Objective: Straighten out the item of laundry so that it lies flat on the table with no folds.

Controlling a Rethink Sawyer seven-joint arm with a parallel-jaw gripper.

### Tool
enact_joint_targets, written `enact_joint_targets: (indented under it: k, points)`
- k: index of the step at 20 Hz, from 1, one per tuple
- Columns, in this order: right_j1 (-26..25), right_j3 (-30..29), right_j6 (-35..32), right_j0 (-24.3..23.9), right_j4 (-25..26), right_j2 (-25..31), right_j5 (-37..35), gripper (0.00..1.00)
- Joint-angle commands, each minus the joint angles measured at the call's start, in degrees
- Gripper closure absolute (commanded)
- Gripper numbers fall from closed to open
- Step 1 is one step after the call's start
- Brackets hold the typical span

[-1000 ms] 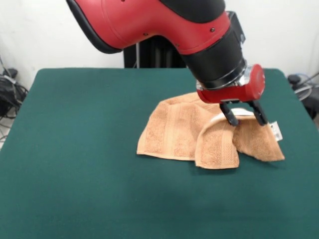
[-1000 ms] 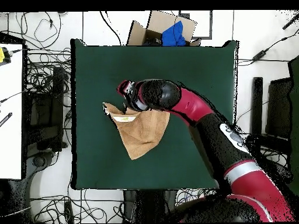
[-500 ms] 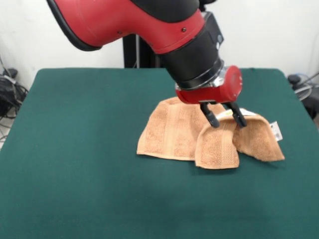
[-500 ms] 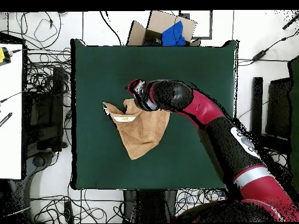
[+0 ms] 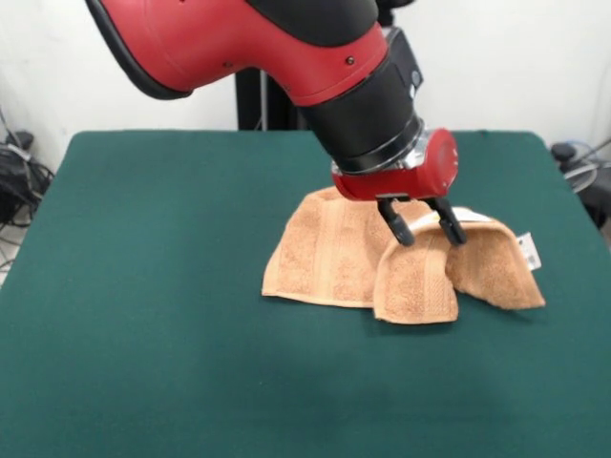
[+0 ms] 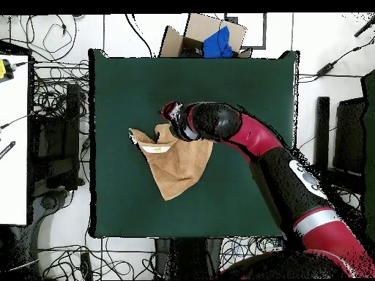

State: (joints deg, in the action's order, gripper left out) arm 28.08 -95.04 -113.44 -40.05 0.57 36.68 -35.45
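Note:
The peach-orange towel (image 5: 329,253) lies crumpled right of the middle of the green table (image 5: 143,286). Two folds hump up along its front edge, and its white tag (image 5: 528,252) sticks out at the right. My gripper (image 5: 426,232) hangs open and empty just above the ridge between the two humps, with its black fingers (image 5: 400,227) spread apart. In the overhead view the towel (image 6: 179,165) shows as a rough triangle on the table (image 6: 242,95). There the gripper (image 6: 171,117) is over the towel's upper edge.
A cardboard box holding a blue cloth (image 6: 210,38) stands off the table's far edge in the overhead view. Cables cover the floor around the table. A white surface (image 6: 11,132) is at the left.
In the front view the gripper has moved left, from the towel's right fold to the middle ridge, and has stayed open. The towel has kept its shape.

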Motion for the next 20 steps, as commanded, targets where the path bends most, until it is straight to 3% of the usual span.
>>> enact_joint_targets:
  k: [1,20]
  points:
    - [-2.63,-3.43,3.45,0.77,4.08,-0.37,-1.73,0.0]
    - [-4.9,-2.61,5.11,-1.5,7.17,-0.06,-1.2,0.0]
